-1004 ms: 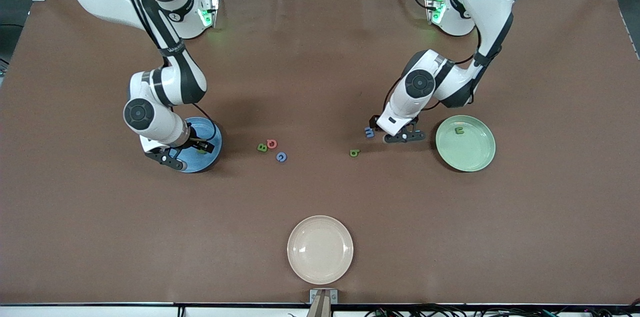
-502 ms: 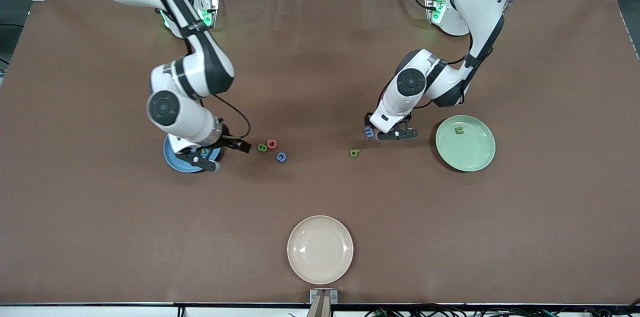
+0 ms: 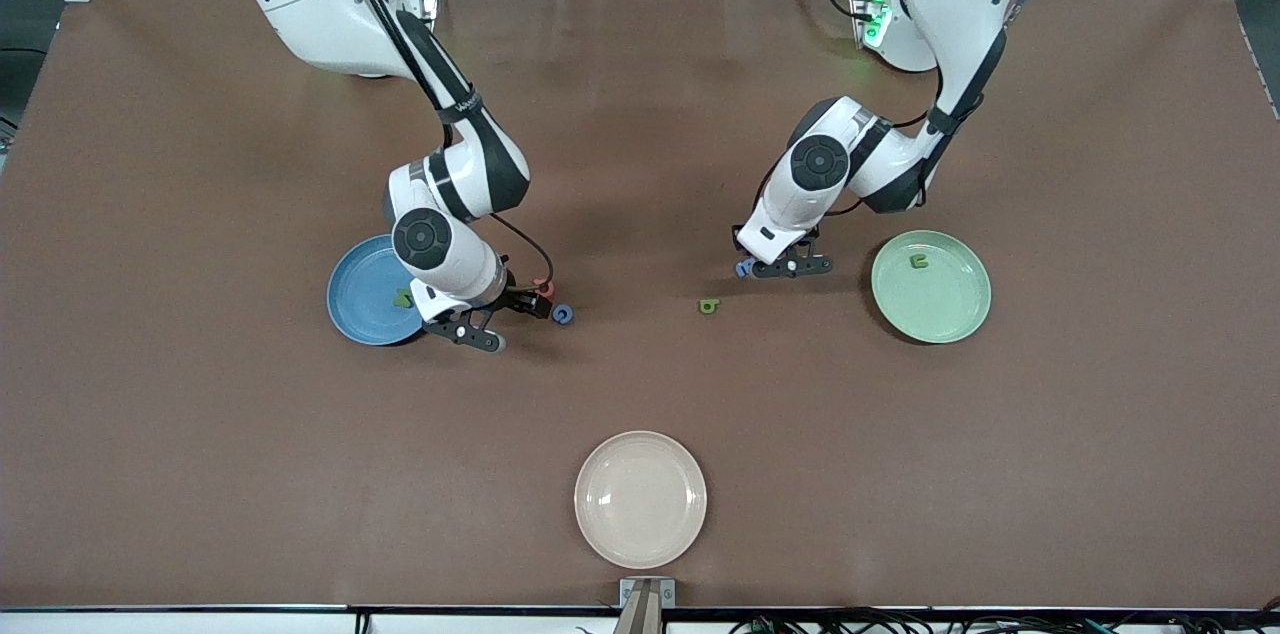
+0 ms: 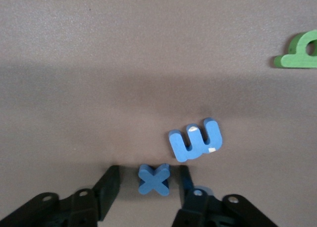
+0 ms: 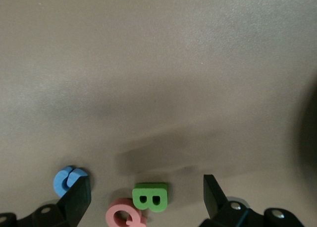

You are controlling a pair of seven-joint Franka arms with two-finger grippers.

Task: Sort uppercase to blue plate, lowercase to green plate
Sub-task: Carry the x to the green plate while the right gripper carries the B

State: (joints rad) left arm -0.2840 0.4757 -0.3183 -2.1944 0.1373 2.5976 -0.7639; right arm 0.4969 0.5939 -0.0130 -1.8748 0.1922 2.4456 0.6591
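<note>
Matte brown table (image 3: 640, 114) bears chunky foam x (image 4: 154, 179).

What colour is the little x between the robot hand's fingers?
Blue. The x shows best in the left wrist view.

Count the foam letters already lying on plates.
2. One green letter lies on the blue plate, near the edge toward the right arm's wrist; one green letter lies on the green plate. The cream plate holds none. The wrist may hide more.
</note>
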